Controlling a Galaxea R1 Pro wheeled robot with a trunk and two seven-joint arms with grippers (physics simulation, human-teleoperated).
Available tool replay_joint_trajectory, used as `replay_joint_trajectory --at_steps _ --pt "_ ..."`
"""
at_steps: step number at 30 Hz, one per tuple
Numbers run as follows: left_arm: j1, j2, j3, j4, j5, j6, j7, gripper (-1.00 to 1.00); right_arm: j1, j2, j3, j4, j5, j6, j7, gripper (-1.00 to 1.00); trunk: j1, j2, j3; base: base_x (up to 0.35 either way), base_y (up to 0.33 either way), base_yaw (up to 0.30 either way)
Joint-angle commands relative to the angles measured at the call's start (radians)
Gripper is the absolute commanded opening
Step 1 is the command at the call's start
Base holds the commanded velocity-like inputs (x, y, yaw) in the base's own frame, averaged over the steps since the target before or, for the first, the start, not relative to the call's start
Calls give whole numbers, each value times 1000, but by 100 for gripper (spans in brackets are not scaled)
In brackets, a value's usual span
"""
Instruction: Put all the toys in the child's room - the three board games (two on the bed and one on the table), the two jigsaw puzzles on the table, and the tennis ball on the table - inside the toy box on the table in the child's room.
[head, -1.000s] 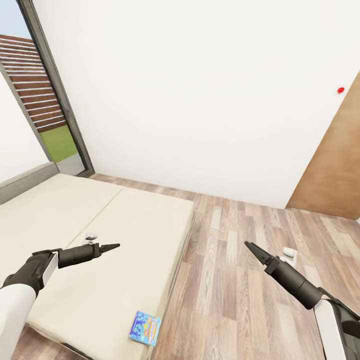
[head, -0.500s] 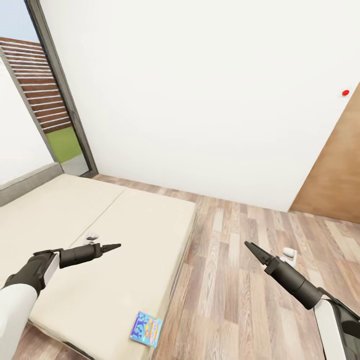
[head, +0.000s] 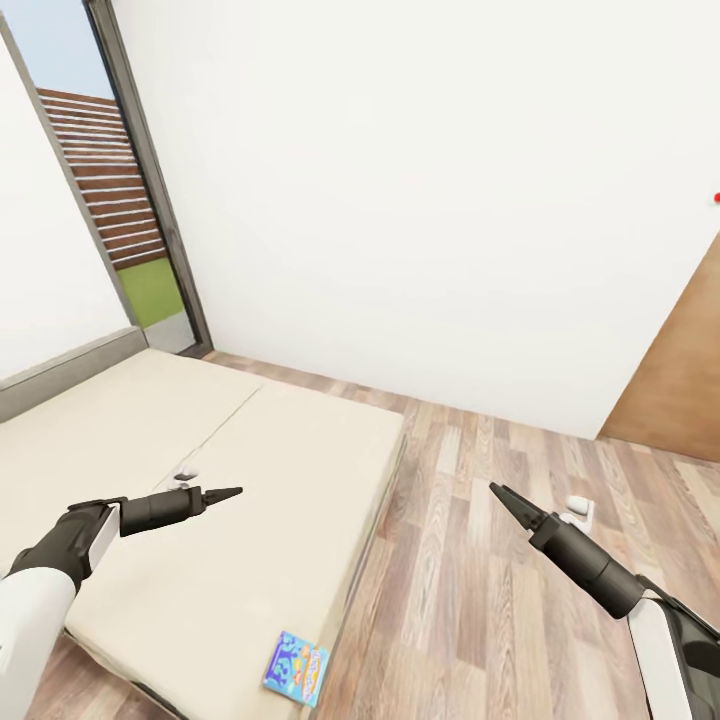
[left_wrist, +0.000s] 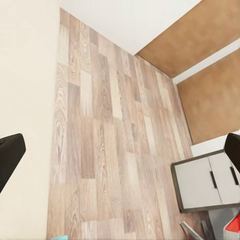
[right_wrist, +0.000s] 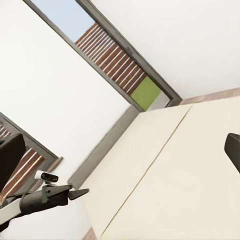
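Observation:
One blue board game (head: 297, 668) with a busy printed cover lies flat on the near corner of the cream bed (head: 230, 520), close to its edge. My left gripper (head: 226, 492) hovers over the middle of the bed, well above and beyond the game, and is also seen in the right wrist view (right_wrist: 80, 191). My right gripper (head: 502, 493) hangs over the wooden floor to the right of the bed. Both are open and hold nothing: each wrist view has its fingers (left_wrist: 10, 156) (right_wrist: 233, 146) far apart at the picture's edges.
A white wall stands ahead, with a dark-framed glass door (head: 140, 200) at the left and a brown wooden door (head: 680, 380) at the right. Plank floor (head: 480, 580) runs beside the bed. A white drawer unit (left_wrist: 205, 180) appears in the left wrist view.
The whole picture has shifted right and down, so the camera has turned left. Both arms hold the same pose. The board game has not moved on the bed.

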Motion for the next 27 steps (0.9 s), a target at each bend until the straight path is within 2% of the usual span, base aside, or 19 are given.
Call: replay_joint_trajectory --at_steps 1,16,27 --pt "-1 -1 4 0 -2 10 -4 100 -1 0 -1 0 -5 7 1 100 1 -2 -1 11 -14 140" --pt "-1 -1 3 0 -2 0 -3 100 -1 0 1 0 -5 7 2 100 1 -2 7 2 -9 68" --pt "-1 -9 3 1 -2 0 15 100 -1 0 1 0 -5 7 2 100 1 -2 13 0 -120 141"
